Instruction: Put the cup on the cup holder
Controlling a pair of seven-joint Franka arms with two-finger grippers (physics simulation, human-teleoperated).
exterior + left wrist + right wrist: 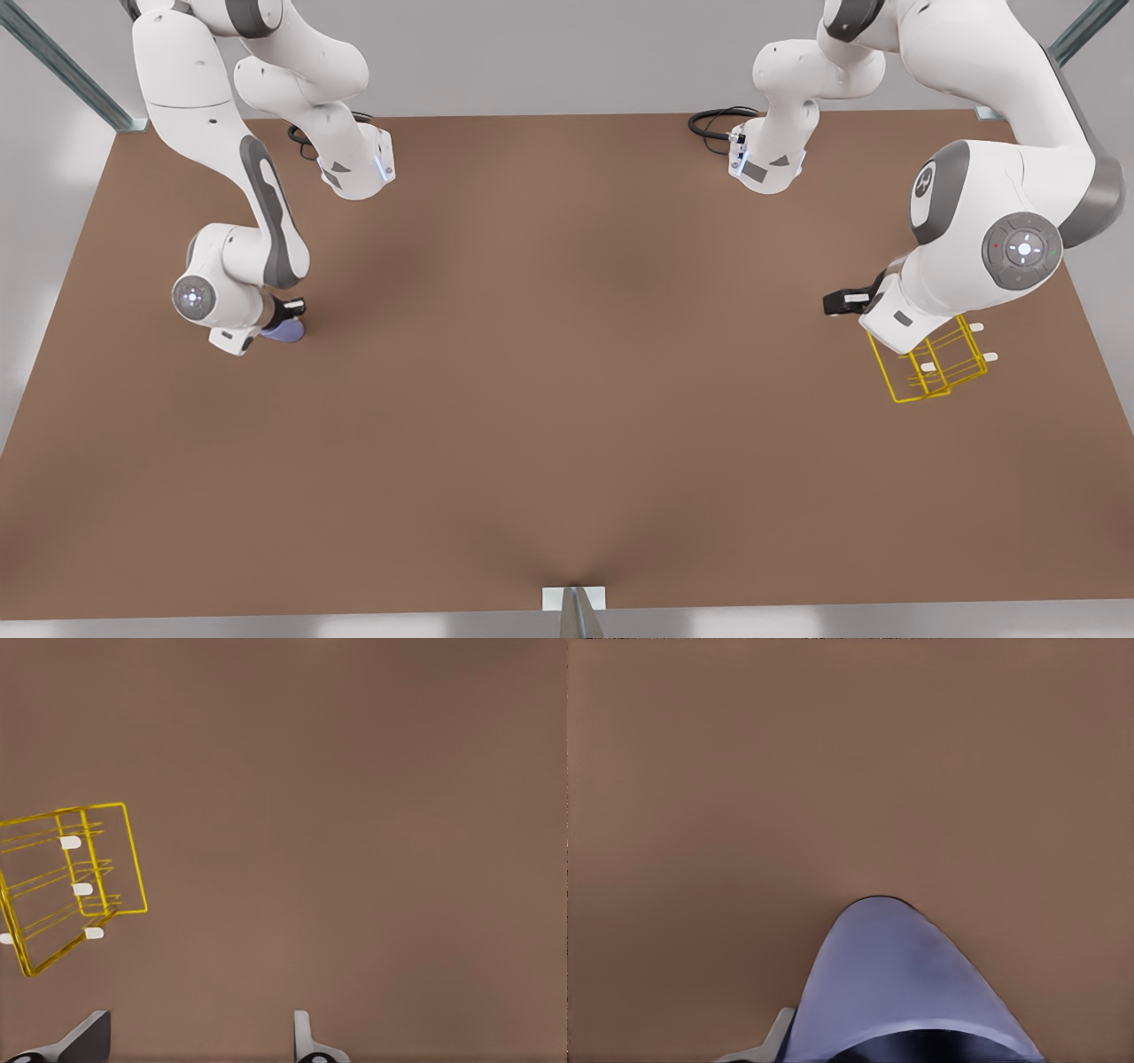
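Note:
The pale lavender-blue cup (287, 332) sits low on the brown table at the front view's left. My right gripper (285, 316) is down on the cup and shut on it. In the right wrist view the cup (899, 983) looms close, with one finger (780, 1038) against its wall. The yellow wire cup holder (941, 372) with white-tipped pegs rests on the table at the front view's right. My left gripper (890, 332) hangs just above the holder's far-left corner. The left gripper (199, 1038) is open and holds nothing, with the cup holder (75, 890) off to one side.
The table (567, 399) is bare brown board between cup and holder. Both arm bases (359, 168) and black cables (713, 122) stand along the far edge. A metal post (574, 611) stands at the middle of the near edge.

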